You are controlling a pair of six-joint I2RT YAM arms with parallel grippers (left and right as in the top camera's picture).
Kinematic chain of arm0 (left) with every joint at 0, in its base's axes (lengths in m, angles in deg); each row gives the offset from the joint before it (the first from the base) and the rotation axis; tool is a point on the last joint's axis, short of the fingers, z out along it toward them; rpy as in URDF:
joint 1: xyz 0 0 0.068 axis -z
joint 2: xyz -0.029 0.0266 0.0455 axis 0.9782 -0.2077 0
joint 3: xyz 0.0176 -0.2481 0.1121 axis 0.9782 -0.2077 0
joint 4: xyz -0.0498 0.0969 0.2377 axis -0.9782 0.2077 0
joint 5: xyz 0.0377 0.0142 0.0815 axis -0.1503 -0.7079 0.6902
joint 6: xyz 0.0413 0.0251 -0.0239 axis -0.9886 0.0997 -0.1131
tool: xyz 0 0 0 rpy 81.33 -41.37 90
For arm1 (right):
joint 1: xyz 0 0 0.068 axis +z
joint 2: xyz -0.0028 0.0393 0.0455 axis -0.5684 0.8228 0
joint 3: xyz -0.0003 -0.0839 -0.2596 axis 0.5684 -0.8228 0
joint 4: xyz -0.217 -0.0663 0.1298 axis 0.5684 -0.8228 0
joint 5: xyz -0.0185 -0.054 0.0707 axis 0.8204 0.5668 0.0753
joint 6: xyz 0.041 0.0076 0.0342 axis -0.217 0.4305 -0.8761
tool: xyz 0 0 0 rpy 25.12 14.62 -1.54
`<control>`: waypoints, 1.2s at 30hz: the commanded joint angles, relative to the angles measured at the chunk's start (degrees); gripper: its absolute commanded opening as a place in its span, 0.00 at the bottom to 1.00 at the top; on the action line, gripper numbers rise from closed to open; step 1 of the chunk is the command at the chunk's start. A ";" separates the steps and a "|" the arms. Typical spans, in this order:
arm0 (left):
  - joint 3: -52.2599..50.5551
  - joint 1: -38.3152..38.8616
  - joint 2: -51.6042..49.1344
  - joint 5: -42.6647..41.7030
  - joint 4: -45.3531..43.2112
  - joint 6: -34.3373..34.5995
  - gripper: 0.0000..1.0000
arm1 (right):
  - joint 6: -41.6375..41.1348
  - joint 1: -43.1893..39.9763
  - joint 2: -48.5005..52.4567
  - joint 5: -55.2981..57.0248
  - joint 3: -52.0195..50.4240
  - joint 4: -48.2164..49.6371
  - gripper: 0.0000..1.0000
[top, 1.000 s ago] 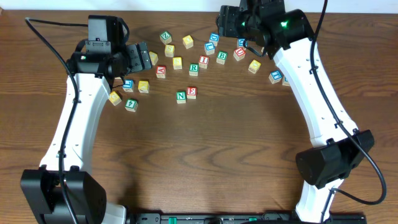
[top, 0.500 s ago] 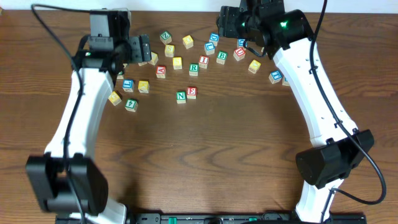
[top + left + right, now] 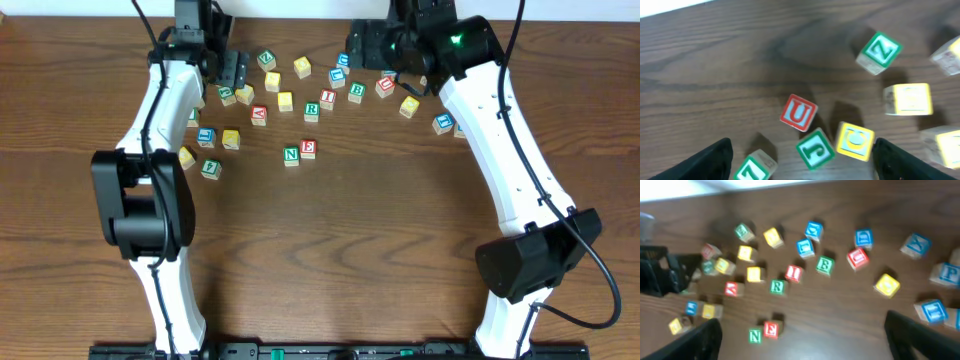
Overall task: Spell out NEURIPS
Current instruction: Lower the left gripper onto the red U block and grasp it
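So, overhead first: you're working on a dark brown wood-grain table [image 3: 320, 250], with a pale strip of wall [image 3: 300, 6] running along the far edge. The letter cubes [image 3: 285, 100] are lying scattered across the back half. The green N [image 3: 291, 154] and red E [image 3: 309, 148] are sitting right next to each other, nearer the middle and apart from the rest. The green R [image 3: 312, 109] and red I [image 3: 327, 99] are lying just behind them, at the front of the cluster. Your left arm [image 3: 158, 115] is stretching up the left side with its wrist bending right, putting the left gripper [image 3: 230, 72] by the back-left cubes. Your right arm [image 3: 495, 140] is reaching diagonally from the near right corner, with the right gripper [image 3: 360, 45] hanging at the back centre.

Left wrist: the fingers are standing wide apart and gripping nothing. They're looking down on a red-framed U [image 3: 798, 112], a green J [image 3: 815, 149], a yellow C [image 3: 855, 140] and a green Z [image 3: 879, 52], all sitting on the wood.

Right wrist: it's coming through blurry, but those jaws are gaping too and carrying nothing. N and E are showing low centre, with R and I above them. A blue P [image 3: 948, 272] is sitting at the right edge.
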 commanded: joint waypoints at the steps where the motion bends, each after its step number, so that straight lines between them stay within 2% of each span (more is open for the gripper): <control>1: 1.66 -2.19 -2.95 0.85 -1.90 -3.19 0.84 | 0.57 -0.09 0.76 1.44 -0.37 -2.45 0.99; 6: 1.66 -2.38 -5.35 0.37 -2.60 -3.28 0.80 | 0.57 -0.09 0.76 1.44 -0.37 -3.96 0.99; 12: 1.49 -2.32 -8.17 -0.31 -3.48 -3.21 0.70 | 0.57 -0.09 0.76 1.44 -0.37 -3.96 0.99; 19: 1.44 -2.34 -9.92 -0.28 -5.95 -3.21 0.69 | 0.57 -0.09 0.76 1.44 -0.37 -3.96 0.99; 24: 1.44 -2.23 -9.94 -0.35 -6.64 -2.73 0.63 | 0.57 -0.09 0.76 1.44 -0.37 -3.96 0.99; 36: 1.44 -2.16 -10.05 -0.48 -5.09 -1.03 0.64 | 0.55 -0.09 0.76 1.44 -0.37 -3.96 0.99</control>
